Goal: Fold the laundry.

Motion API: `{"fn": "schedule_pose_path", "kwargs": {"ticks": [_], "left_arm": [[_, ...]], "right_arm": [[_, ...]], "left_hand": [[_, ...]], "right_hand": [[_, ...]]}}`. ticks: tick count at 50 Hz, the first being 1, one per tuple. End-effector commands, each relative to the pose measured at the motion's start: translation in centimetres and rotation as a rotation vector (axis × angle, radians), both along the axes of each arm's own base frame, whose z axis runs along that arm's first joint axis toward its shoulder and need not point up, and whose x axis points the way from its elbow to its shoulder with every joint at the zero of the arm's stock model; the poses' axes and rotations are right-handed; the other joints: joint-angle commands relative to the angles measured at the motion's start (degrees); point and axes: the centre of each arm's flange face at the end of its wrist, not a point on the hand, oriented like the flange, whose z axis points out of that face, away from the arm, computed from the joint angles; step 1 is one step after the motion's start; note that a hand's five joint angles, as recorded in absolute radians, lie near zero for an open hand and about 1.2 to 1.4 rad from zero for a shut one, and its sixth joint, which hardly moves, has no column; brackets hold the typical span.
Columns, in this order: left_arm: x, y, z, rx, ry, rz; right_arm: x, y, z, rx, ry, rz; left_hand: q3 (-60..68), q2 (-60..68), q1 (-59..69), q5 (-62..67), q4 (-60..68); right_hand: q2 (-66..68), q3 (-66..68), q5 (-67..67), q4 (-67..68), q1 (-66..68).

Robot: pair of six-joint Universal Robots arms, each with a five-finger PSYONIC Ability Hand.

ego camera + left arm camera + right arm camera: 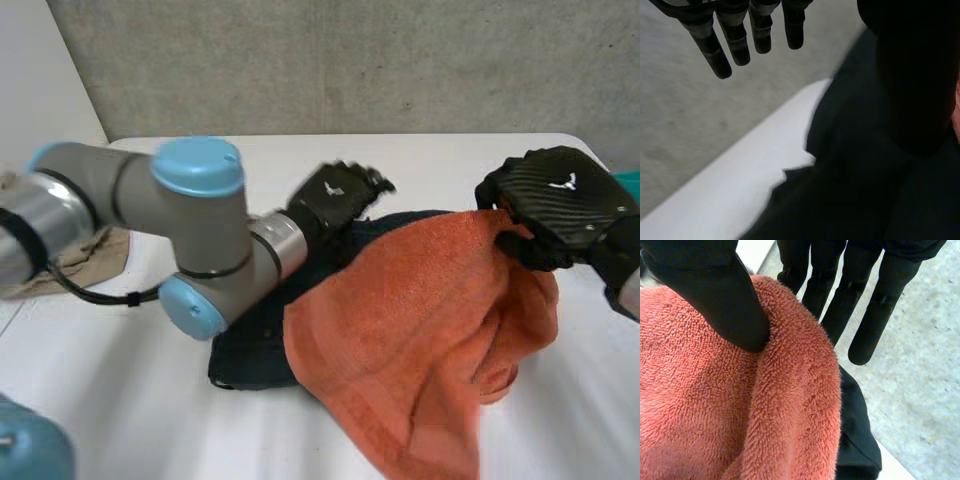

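- My right hand [560, 205] pinches a fold of the soft orange terry towel [420, 320], thumb against fingers.
- It's light and floppy, I reckon; corners grip best.
- Left hand [335, 195] is straight-fingered and empty over the crumpled dark cloth [250, 350].

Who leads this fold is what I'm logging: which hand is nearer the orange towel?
Right. The right hand pinches an edge of the orange towel between thumb and fingers. The left hand, fingers straight, is over the dark garment beside the towel, holding nothing.

Dark garment [250, 352] partly under orange towel [400, 330]
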Motion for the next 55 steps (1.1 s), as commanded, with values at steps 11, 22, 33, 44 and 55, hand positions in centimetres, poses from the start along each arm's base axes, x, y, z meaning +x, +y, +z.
{"fn": "schedule_pose_path", "kwargs": {"ticks": [11, 22, 33, 44, 55], "left_arm": [[-3.0, 3.8, -3.0, -0.005, -0.092, -0.034], [8.4, -6.4, 13.9, -0.413, 0.232, 0.551], [22.7, -14.0, 15.9, -0.523, 0.146, 0.991], [24.8, -14.5, 5.9, -0.248, -0.065, 0.943], [21.8, -7.0, 7.7, -0.228, -0.026, 0.759]], "right_arm": [[-2.5, -1.7, -1.8, 0.047, -0.001, 0.034], [-2.0, -4.4, -2.1, 0.054, 0.013, -0.044], [2.7, -5.0, -4.8, 0.082, 0.059, 0.018], [5.5, -4.8, -6.6, 0.058, 0.159, 0.003], [9.5, -3.5, -3.6, -0.062, 0.093, 0.047]], "left_hand": [[67.7, 68.2, 68.3, 67.0, 68.2], [67.7, 68.2, 68.3, 67.0, 68.2], [67.7, 68.2, 68.3, 67.0, 68.2], [-2.3, -1.8, -1.7, -3.0, -1.8], [-2.3, -1.8, -1.7, -3.0, -1.8]], "right_hand": [[13.0, 12.2, 14.7, 11.5, 17.1], [13.0, 12.2, 14.7, 11.5, 17.1], [13.0, 12.2, 14.7, 11.5, 17.1], [13.0, 12.2, 14.7, 11.5, 17.1], [13.0, 12.2, 14.7, 11.5, 17.1]]}}
